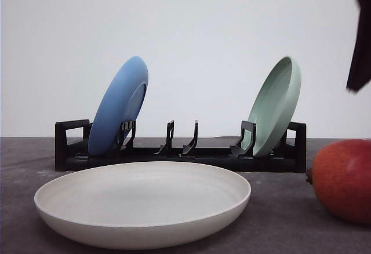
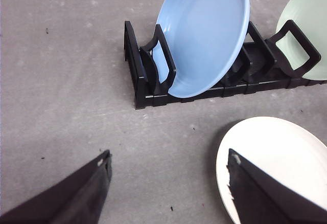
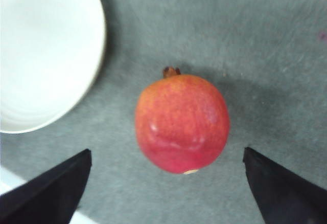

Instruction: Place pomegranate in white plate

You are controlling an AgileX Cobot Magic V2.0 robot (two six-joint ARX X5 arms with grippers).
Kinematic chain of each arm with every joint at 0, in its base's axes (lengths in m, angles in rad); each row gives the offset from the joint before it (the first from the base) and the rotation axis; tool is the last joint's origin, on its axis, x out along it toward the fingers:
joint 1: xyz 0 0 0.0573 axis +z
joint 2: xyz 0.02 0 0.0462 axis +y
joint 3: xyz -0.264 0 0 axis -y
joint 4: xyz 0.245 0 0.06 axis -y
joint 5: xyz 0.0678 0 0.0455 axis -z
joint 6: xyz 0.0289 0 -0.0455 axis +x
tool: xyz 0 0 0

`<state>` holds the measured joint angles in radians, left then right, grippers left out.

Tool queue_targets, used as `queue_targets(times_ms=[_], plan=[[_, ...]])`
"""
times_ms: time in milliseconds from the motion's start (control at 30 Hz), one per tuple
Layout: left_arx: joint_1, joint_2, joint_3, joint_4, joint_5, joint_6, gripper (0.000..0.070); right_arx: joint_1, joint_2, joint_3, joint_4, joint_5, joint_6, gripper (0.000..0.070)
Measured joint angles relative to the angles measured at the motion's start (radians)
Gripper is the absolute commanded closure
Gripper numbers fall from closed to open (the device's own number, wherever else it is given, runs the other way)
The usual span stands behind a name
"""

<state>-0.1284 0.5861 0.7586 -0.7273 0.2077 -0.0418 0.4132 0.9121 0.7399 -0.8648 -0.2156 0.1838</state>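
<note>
The pomegranate (image 1: 344,178) lies on the grey table at the right edge of the front view, red with an orange blush and a small stem nub. In the right wrist view the pomegranate (image 3: 182,123) rests on the table between and beyond my right gripper's (image 3: 166,183) two dark fingers, which stand wide open well above it. The white plate (image 1: 142,200) sits flat at the front centre, left of the fruit, also the white plate (image 3: 46,50). My left gripper (image 2: 168,183) hovers open over the table by the white plate's rim (image 2: 225,157), holding nothing.
A black dish rack (image 1: 179,149) stands behind the white plate. A blue plate (image 1: 119,106) leans in its left slot and a pale green plate (image 1: 275,106) in its right slot. A dark part of the right arm (image 1: 360,33) hangs at the upper right.
</note>
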Motion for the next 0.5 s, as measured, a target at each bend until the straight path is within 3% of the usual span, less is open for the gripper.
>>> queue_targets(times_ms=[500], plan=[[0.0, 0.0, 0.0, 0.0, 0.0, 0.0, 0.0271, 0.056, 0.291, 0.0, 0.157, 0.038, 0.007, 0.0074]])
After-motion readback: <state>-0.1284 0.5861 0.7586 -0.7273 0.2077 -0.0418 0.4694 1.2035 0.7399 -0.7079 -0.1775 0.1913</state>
